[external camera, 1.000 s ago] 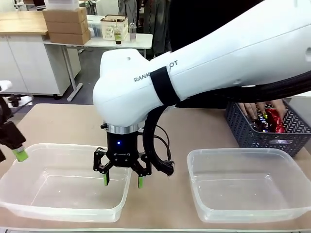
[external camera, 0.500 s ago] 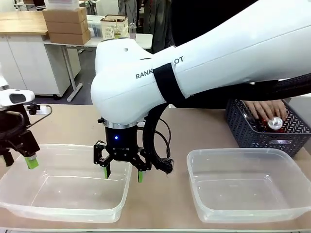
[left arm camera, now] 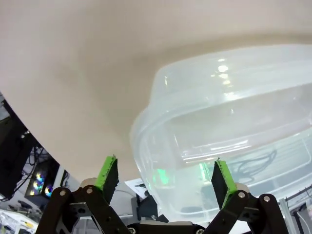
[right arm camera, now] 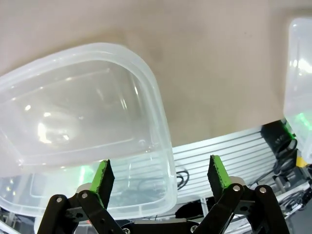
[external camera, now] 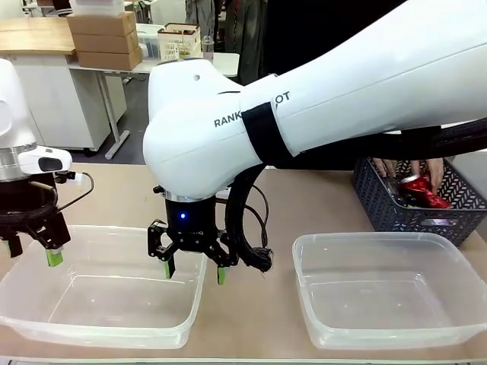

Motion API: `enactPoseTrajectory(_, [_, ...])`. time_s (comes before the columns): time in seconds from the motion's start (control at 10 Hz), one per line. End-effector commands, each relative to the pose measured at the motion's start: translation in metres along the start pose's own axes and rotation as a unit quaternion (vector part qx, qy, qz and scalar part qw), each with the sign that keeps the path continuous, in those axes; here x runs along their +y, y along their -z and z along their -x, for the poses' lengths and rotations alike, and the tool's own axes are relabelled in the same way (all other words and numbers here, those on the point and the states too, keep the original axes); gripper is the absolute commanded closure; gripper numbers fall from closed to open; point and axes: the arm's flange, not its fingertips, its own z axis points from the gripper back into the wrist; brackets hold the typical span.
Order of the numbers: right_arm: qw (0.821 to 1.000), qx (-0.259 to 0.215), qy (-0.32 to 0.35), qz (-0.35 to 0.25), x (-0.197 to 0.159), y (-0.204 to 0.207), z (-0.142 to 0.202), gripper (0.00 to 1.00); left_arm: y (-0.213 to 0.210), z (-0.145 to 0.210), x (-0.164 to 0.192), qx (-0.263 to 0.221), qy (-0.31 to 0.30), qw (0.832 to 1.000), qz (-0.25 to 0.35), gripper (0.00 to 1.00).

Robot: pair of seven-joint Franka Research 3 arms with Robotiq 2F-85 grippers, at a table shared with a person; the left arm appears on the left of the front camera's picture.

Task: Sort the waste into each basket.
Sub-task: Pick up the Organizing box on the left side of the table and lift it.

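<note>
Front view puts the waste at the far right of the counter [external camera: 304,198]: a red piece of waste [external camera: 417,190], shiny and crumpled-looking, lies in a dark mesh crate [external camera: 396,213] with other items too small to tell apart. The person's hands [external camera: 434,171] are in the crate, on or just beside the red piece; whether they grip it I cannot tell.

Nothing has been sorted as far as the pictures show. The left tub [external camera: 99,328] and the right tub [external camera: 388,336] both look empty, so the whole sort is left to do, starting with getting a piece out of the crate.

Neither arm carries anything. The left end effector [external camera: 32,252] hangs over the left tub's far left corner with its jaws spread and nothing between them; the left wrist view shows the same wide gap [left arm camera: 165,180] above the tub's rounded corner [left arm camera: 161,97]. The right end effector [external camera: 193,272] is likewise released and bare, one finger over the inside of the left tub and the other outside its right wall; the right wrist view confirms it [right arm camera: 161,180], with that tub's corner [right arm camera: 156,97] below and bare counter beyond.

In my judgement the main obstruction is the right arm [external camera: 342,99] itself: it reaches across the middle and its bulk hides much of the counter's far side. Both end effectors are well apart from the crate. Cardboard boxes [external camera: 103,38] stand far behind, clear of the work.
</note>
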Motion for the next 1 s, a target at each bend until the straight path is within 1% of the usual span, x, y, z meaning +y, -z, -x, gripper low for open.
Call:
enactPoseTrajectory(0.0, [1.0,-0.009,0.016,0.004,0.0086,0.0045,0.0024,0.0,0.0833,0.0712,-0.0215,-0.012,-0.007,0.999,-0.046,0.03])
enactPoseTrajectory(0.1, [1.0,-0.016,0.015,0.007,0.0095,0.0047,0.0035,0.55,0.0859,0.0715,-0.0233,0.002,0.0,0.998,-0.057,0.52])
enactPoseTrajectory(0.2, [0.999,-0.035,0.008,-0.003,0.0105,0.0039,0.0061,0.58,0.0886,0.0712,-0.0245,0.001,0.006,0.998,-0.056,0.56])
enactPoseTrajectory(0.3, [0.998,-0.058,0.003,-0.002,0.0132,0.0045,0.0094,1.0,0.09,0.0712,-0.024,0.002,0.006,0.999,-0.052,1.0])
enactPoseTrajectory(0.5, [0.998,-0.065,0.005,0.002,0.014,0.0035,0.0101,1.0,0.0907,0.0725,-0.0223,0.001,0.008,0.999,-0.051,1.0])
enactPoseTrajectory(0.6, [0.998,-0.066,0.007,0.005,0.0147,0.0035,0.0097,0.85,0.0908,0.0734,-0.0213,0.0,0.007,0.999,-0.048,0.78])
enactPoseTrajectory(0.7, [0.998,-0.069,0.011,0.008,0.0152,0.0038,0.0093,0.94,0.0894,0.0746,-0.02,-0.007,0.005,0.999,-0.039,0.88])
enactPoseTrajectory(0.8, [0.998,-0.067,0.009,0.006,0.0145,0.0037,0.0089,1.0,0.0878,0.0757,-0.0191,-0.016,0.001,0.999,-0.028,1.0])
enactPoseTrajectory(0.9, [0.998,-0.066,0.009,0.004,0.0134,0.0039,0.0083,1.0,0.0857,0.0768,-0.0183,-0.026,-0.003,1.0,-0.015,1.0])
